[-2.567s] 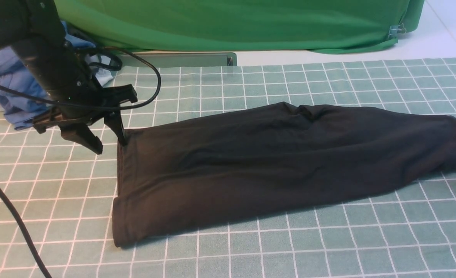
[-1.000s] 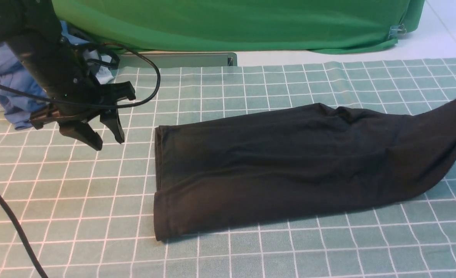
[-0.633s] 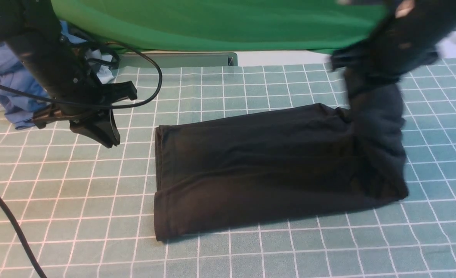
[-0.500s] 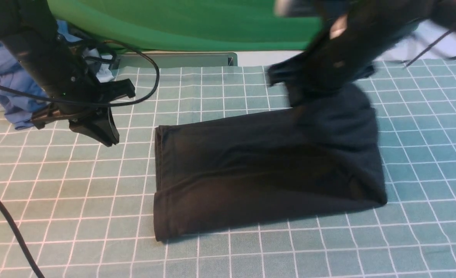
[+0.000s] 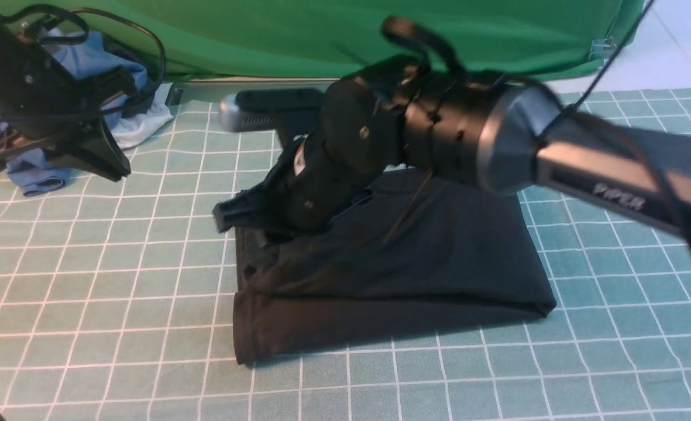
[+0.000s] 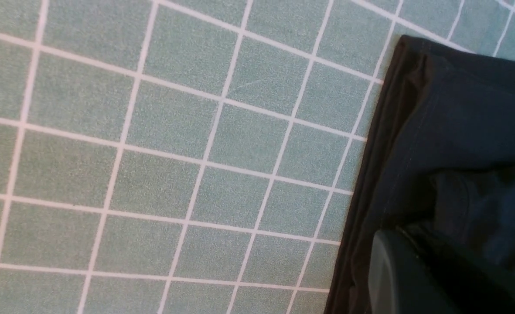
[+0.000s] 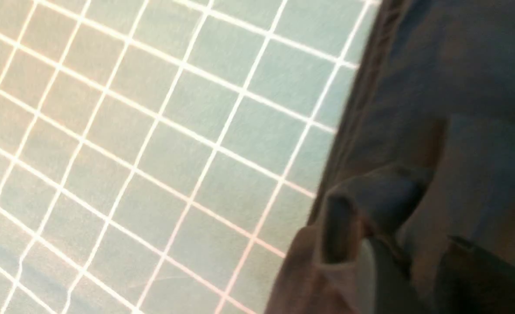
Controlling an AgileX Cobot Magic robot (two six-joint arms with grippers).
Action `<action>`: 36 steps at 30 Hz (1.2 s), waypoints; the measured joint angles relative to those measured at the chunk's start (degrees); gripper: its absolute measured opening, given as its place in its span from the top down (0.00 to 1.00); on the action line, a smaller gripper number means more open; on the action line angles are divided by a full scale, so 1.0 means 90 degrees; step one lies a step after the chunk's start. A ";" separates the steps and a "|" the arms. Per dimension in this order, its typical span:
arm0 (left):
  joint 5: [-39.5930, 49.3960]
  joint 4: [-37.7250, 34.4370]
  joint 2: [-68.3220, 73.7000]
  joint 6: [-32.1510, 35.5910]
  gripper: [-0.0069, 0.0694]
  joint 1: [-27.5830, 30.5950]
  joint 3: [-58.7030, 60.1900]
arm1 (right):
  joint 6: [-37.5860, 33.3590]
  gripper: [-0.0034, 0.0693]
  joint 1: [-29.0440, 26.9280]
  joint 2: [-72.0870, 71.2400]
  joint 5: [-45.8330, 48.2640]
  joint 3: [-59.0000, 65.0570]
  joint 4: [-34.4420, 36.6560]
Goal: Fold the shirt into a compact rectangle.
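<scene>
The right pincer (image 5: 235,215) sits low over the shirt (image 5: 439,257) at its 9 o'clock end, toward the far corner, with the right arm (image 5: 497,140) stretched across the cloth from 3 o'clock. Blur and bunched fabric hide the jaws in both the front and the right wrist view, so I cannot tell whether it grips the fabric or is free of it. The shirt lies about mid-bench, black and doubled over on itself. A top layer covers most of the lower one, a rounded fold closes the 3 o'clock end, and a strip of the lower layer shows along the near side, so the layers are not square. Its long axis runs 9 to 3, taking 12 as straight away from the robot. In my judgement the coming move turns on the 9 o'clock end: the top layer's free end lies there, right under the right pincer, which is plainly the nearer one. The left pincer (image 5: 102,164) is clenched on nothing and hangs above the bench (image 5: 88,292), well apart from the shirt, which lies toward 4 o'clock from it. Its wrist view looks down on the shirt's edge and corner. Beyond it at 10 o'clock lie blue and white clothes (image 5: 35,175), and a green cloth (image 5: 322,35) spans the 12 o'clock side.
</scene>
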 joint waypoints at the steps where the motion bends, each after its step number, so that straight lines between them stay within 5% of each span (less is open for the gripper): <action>1: 0.0000 0.0000 0.0000 0.0000 0.89 0.0000 0.0000 | 0.0000 0.60 0.0000 0.0000 0.0000 0.0000 0.0000; 7: 0.0005 -0.0049 0.0000 0.0007 0.89 0.0000 0.0000 | -0.0431 0.33 -0.0198 -0.0051 0.1408 -0.0510 0.0017; 10: 0.0005 -0.0128 -0.0007 0.0007 0.89 0.0000 0.0007 | -0.1334 0.36 -0.0734 -0.0331 0.2509 -0.0818 0.0137; 17: 0.0008 -0.0092 -0.0520 0.0024 0.89 -0.0218 0.1147 | -0.2303 0.48 -0.2044 -0.1715 0.2765 0.0339 0.0662; 25: -0.0550 -0.0231 -0.0789 0.0018 0.85 -0.0748 0.2181 | -0.2535 0.27 -0.3444 -0.2473 0.2491 0.2569 0.0455; 29: -0.0881 -0.0267 -0.0484 0.0007 0.73 -0.1145 0.2319 | -0.2535 0.19 -0.3581 -0.2168 0.1762 0.3422 0.0444; 36: -0.1429 -0.0213 -0.0252 -0.0258 0.50 -0.1248 0.2319 | -0.2535 0.18 -0.3581 -0.1451 0.1421 0.3583 0.0468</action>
